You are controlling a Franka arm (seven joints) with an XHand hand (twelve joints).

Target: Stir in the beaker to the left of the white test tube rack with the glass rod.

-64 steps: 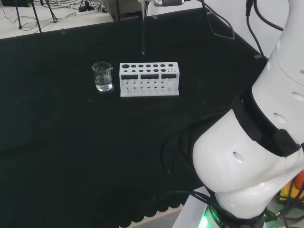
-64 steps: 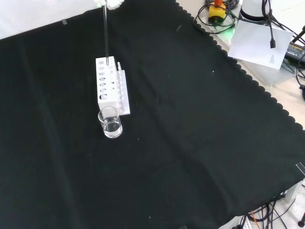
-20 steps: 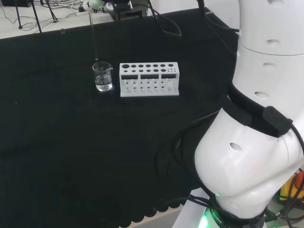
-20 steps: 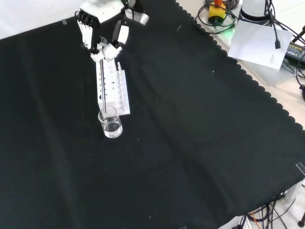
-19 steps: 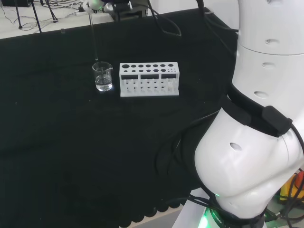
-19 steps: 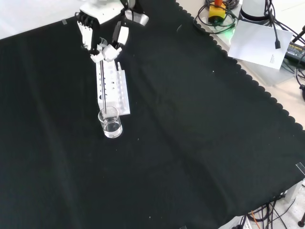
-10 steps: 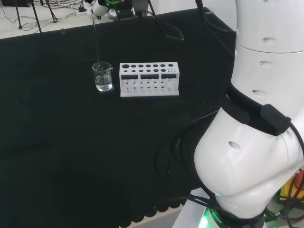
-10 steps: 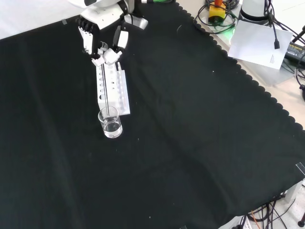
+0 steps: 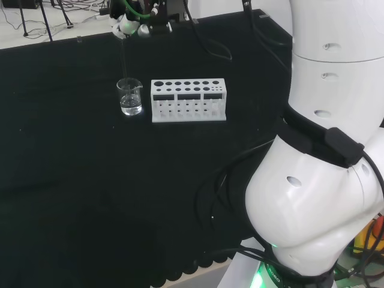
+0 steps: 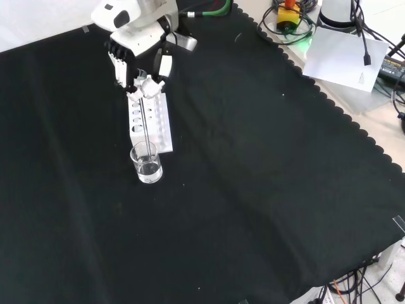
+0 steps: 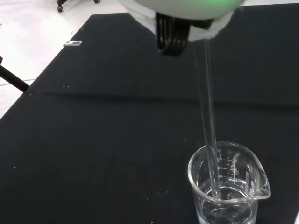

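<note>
Hand (image 10: 140, 66) pinches glass rod (image 11: 208, 121) at top; tip below, inside beaker (image 11: 228, 186). Rod likely brittle, slick, light.

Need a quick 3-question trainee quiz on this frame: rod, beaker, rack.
1. True or false: the rod tip is inside the beaker.
2. What holds the rod? A) rack B) hand C) nothing
3. Fill in: in the head view the beaker stands to the ____ of the rack.

Key:
1. True; the wrist view shows the tip below the rim.
2. B; the hand pinches the rod's top.
3. Left.
</note>
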